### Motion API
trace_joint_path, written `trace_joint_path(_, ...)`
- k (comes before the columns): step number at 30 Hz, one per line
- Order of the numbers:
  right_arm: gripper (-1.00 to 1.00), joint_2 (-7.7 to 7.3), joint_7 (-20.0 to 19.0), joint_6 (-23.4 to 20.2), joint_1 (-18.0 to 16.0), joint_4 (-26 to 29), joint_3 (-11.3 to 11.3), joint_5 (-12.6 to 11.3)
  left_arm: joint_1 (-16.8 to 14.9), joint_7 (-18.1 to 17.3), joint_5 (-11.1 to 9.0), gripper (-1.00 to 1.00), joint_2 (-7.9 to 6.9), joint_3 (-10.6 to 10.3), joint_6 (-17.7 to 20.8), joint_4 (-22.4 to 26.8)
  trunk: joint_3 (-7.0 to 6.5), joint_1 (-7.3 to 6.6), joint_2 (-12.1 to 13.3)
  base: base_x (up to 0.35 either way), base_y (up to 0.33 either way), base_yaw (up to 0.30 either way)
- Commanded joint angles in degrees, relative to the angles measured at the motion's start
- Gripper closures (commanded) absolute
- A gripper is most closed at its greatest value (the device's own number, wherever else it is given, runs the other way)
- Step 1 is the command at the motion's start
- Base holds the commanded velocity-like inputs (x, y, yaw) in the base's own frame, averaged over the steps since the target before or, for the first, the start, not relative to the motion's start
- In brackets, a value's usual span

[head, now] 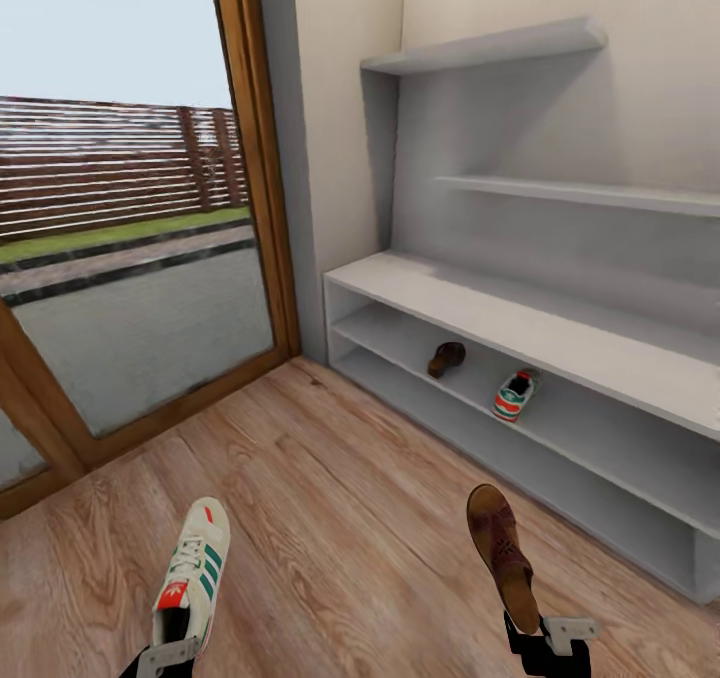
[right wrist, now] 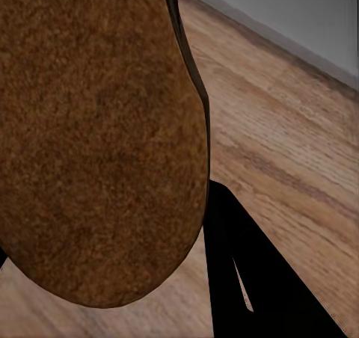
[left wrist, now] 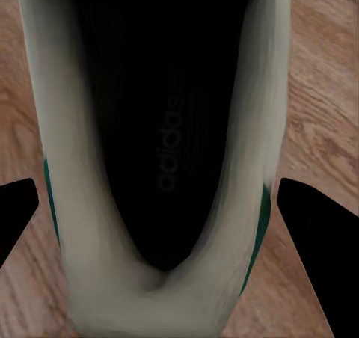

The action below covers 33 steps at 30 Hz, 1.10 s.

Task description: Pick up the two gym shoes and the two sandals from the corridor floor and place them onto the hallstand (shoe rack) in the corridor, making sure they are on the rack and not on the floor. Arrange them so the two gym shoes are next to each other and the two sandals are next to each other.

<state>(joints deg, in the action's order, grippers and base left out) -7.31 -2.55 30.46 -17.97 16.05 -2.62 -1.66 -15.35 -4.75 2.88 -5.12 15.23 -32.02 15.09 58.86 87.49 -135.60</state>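
We carried one gym shoe (head: pixel 192 578) in the left hand (head: pixel 165 655) and one sandal (head: pixel 502 556) in the right hand (head: pixel 545 638), both lifted above the corridor floor (head: pixel 340 518). The left hand was clenched on the heel of the gym shoe; in the left wrist view its dark opening and white collar (left wrist: pixel 149 300) sat between the two black fingers (left wrist: pixel 318 241). The right hand was grasping the sandal at its heel end, and the sandal's brown surface (right wrist: pixel 97 128) lay across most of the right wrist view, with one finger (right wrist: pixel 254 278) beside it.

The other two shoes were already on the hallstand (head: pixel 520 318) — the second sandal (head: pixel 446 358) and the second gym shoe (head: pixel 514 394) stood on the middle shelf, near each other but apart, under the counter top.

In our judgement the step in hand was to bring both held shoes to that shelf. To do it well, each shoe should go next to its partner: the held sandal on the outer side of the shelf sandal, toward the glass door (head: pixel 130 218), and the held gym shoe on the far side of the shelf sneaker. The shelf opening looked low, so we thought the shoes should enter nearly level and toe first, one arm at a time, so that the arms do not cross and no shoe is pushed off the edge.
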Motion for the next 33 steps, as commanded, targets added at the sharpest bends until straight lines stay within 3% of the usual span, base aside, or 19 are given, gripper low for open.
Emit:
trace_joint_path(1, 1.00, 0.02, -0.31, 0.13, -0.04, -0.05, -0.20, -0.38, -0.03, -0.44, 0.28, 1.00, 0.02, 0.50, -0.15, -0.06, 0.05, 0.01, -0.02, 0.171, 0.267, -0.266)
trace_joint_path(9, 1.00, 0.02, -0.35, 0.13, -0.04, -0.05, -0.20, -0.37, -0.03, -0.44, 0.28, 1.00, 0.01, 0.50, -0.15, -0.06, 0.05, 0.01, -0.02, 0.147, 0.179, -0.266)
trace_joint_path(33, 1.00, 0.02, -0.35, 0.13, -0.04, -0.05, -0.20, -0.37, -0.03, -0.44, 0.28, 1.00, -0.06, 0.50, -0.24, -0.06, 0.05, 0.01, -0.02, 0.005, 0.007, -0.266)
